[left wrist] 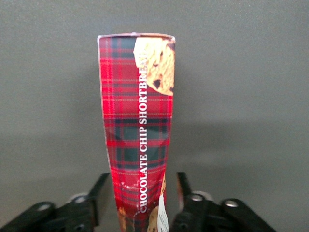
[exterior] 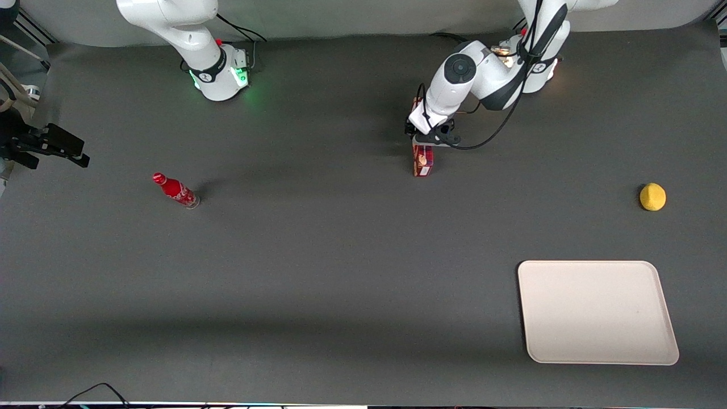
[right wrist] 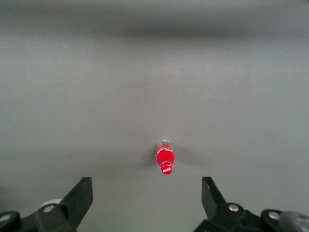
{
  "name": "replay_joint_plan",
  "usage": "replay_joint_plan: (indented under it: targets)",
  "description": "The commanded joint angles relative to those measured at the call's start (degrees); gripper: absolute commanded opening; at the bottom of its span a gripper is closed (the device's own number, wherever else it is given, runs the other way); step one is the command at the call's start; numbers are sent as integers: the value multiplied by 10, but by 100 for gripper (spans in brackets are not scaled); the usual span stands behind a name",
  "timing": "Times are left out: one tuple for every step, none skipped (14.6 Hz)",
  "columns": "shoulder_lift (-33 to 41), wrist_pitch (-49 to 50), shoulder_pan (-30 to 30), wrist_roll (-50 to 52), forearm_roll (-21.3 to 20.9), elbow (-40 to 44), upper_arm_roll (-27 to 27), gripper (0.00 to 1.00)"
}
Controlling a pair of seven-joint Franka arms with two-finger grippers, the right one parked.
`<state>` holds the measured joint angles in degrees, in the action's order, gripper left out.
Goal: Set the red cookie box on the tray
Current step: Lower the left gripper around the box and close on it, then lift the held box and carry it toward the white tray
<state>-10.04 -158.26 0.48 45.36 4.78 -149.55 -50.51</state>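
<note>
The red cookie box (exterior: 423, 159), a long, narrow carton in dark red tartan, lies on the dark grey surface (exterior: 318, 272) directly under the working arm's gripper (exterior: 427, 138), which covers its middle in the front view; only the box's nearer end and a sliver of its end nearest the arm's base show there. The left wrist view supplies what the front view cannot: the box (left wrist: 137, 125) carries white lettering along its length reading "CHOCOLATE CHIP SHORTBREAD", partly cut off, with chocolate-chip cookies pictured at both ends and a pale panel near the gripper (left wrist: 141, 203). In that view the two black fingers (left wrist: 99, 191) stand on either side of the box with narrow gaps visible between pads and cardboard, so the gripper is open around the box rather than clamped on it.

The front view alone shows the tray (exterior: 596, 311), a cream-white rectangle with rounded corners and a low rim, lying well apart from the box, nearer the front camera and toward the working arm's end of the surface. A yellow lemon-like object (exterior: 652, 196) sits near the tray, farther from the camera. A small red bottle (exterior: 175, 190) stands well apart from the box, toward the parked arm's end; the right wrist view looks down on it (right wrist: 165, 158).
</note>
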Motion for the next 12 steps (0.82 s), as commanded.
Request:
replay_joint_plan:
  targets:
    - [-1, -3, -5, 26, -18, 3, 4, 0]
    - [-1, -3, -4, 25, -22, 3, 5, 0]
    - [-1, -3, -4, 26, -25, 3, 7, 0]
    - [-1, -3, -2, 25, -25, 3, 8, 0]
    - [0, -2, 0, 25, -26, 6, 9, 0]
    - [3, 0, 5, 24, -26, 8, 9, 0]
    - [7, 1, 12, 24, -26, 12, 9, 0]
    - [23, 15, 16, 25, -26, 19, 9, 0]
    - [38, 43, 21, 28, -22, 37, 10, 0]
    - [52, 81, 29, 29, -18, 62, 14, 0]
    - [66, 128, 32, 31, -18, 91, 23, 0]
    - [83, 182, 32, 31, -16, 121, 40, 0]
